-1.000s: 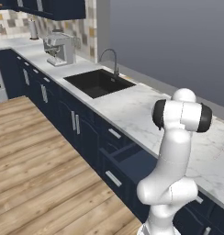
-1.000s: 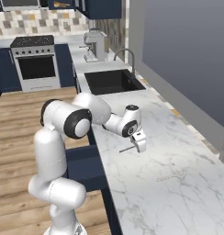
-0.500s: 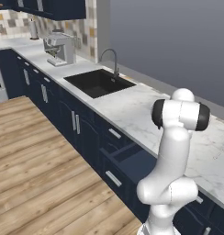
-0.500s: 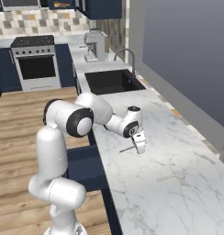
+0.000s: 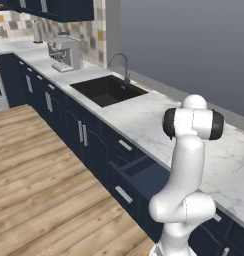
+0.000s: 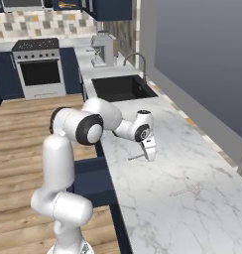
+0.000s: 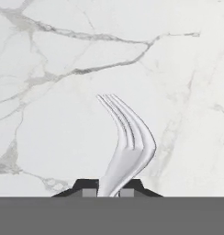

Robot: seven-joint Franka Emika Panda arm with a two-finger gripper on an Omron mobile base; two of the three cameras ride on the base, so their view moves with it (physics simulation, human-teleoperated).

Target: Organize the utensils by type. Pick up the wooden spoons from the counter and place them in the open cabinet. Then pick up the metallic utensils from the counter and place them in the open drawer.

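Observation:
My gripper [image 6: 151,155] points down at the white marble counter [image 6: 157,213], just right of the sink. In the hand view its two dark fingertips [image 7: 88,190] press on the handle of a silver fork [image 7: 127,137], whose tines curve up over the marble. That fork [image 6: 135,158] is held in the gripper, sticking out left of the hand. A second thin metallic utensil [image 6: 185,191] lies farther along the counter, away from the gripper. The open drawer [image 6: 88,178] juts out below the counter edge, beside the arm. The open cabinet [image 6: 68,5] at the top holds something orange-brown.
A black sink [image 6: 120,87] with a tap lies beyond the gripper, and a coffee machine [image 6: 104,47] stands past it. The stove [image 6: 38,69] is at the far left. The drawer [image 5: 144,172] also shows below the counter, left of the arm's base.
The fingers have closed in on the fork's handle. The arm has shifted slightly, and the other utensils stay where they were.

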